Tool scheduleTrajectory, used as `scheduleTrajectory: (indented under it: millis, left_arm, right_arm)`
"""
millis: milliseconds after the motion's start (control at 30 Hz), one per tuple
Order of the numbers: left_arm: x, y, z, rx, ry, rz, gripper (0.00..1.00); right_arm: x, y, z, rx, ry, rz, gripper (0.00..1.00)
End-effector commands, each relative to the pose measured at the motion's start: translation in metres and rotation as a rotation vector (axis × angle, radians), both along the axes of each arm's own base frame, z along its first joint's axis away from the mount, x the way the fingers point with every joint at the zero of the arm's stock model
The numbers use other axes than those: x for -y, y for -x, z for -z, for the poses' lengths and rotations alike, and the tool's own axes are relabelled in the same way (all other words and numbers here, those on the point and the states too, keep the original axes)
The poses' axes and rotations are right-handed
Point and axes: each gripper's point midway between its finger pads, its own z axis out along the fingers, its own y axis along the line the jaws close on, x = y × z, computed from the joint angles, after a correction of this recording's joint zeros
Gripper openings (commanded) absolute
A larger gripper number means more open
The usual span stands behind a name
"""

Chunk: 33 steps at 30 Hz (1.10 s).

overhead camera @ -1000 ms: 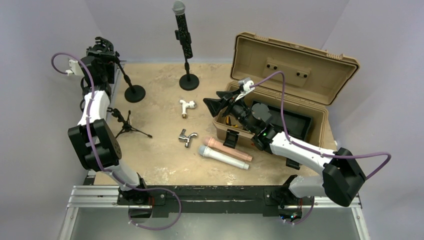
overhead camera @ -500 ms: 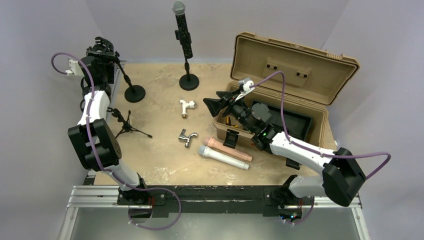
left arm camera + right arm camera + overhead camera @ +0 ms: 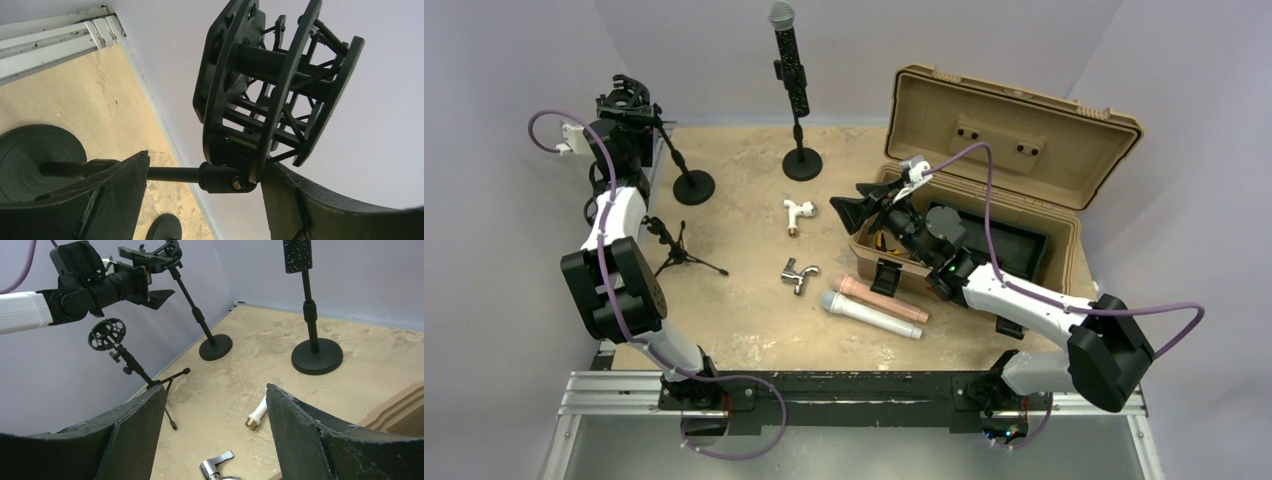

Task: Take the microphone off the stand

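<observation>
A black glittery microphone (image 3: 789, 62) with a grey mesh head stands upright in a clip on a round-base stand (image 3: 802, 163) at the back centre. Its body shows at the top of the right wrist view (image 3: 297, 255). My left gripper (image 3: 629, 112) is at the far left, away from it. It is open, its fingers astride the stem (image 3: 170, 174) of another stand just below an empty black shock mount (image 3: 270, 85). My right gripper (image 3: 849, 210) is open and empty, hovering above the table beside the case, and in its own view (image 3: 215, 410) it faces both stands.
An open tan case (image 3: 1014, 120) stands at the right. A pink microphone (image 3: 879, 297) and a white one (image 3: 874, 316) lie in front of it. A white pipe fitting (image 3: 798, 212), a chrome tap handle (image 3: 797, 273) and a small tripod stand (image 3: 674, 250) are on the table.
My left wrist has shifted very slightly at the shock mount. The right arm and the microphone have not moved.
</observation>
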Motion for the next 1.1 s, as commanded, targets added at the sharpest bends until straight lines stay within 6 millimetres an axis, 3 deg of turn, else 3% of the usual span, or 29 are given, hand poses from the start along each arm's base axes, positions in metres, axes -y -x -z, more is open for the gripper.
scheduleTrajectory:
  millis: [0,533,800,1067]
  left_arm:
    - [-0.006,0.015,0.054,-0.161,-0.036,-0.015,0.75]
    - [0.018,0.021,0.124,-0.3,-0.053,0.073,0.69]
    - [0.018,0.035,0.158,-0.382,-0.011,0.041,0.66]
    - [0.018,0.042,0.177,-0.429,-0.002,0.034,0.63]
  right_arm:
    - [0.003,-0.004,-0.012,0.032,-0.027,0.023,0.72]
    - [0.001,-0.005,-0.009,0.027,-0.025,0.018,0.72]
    - [0.004,-0.003,-0.013,0.034,-0.03,0.026,0.72]
    - [0.005,-0.003,-0.014,0.035,-0.031,0.027,0.72]
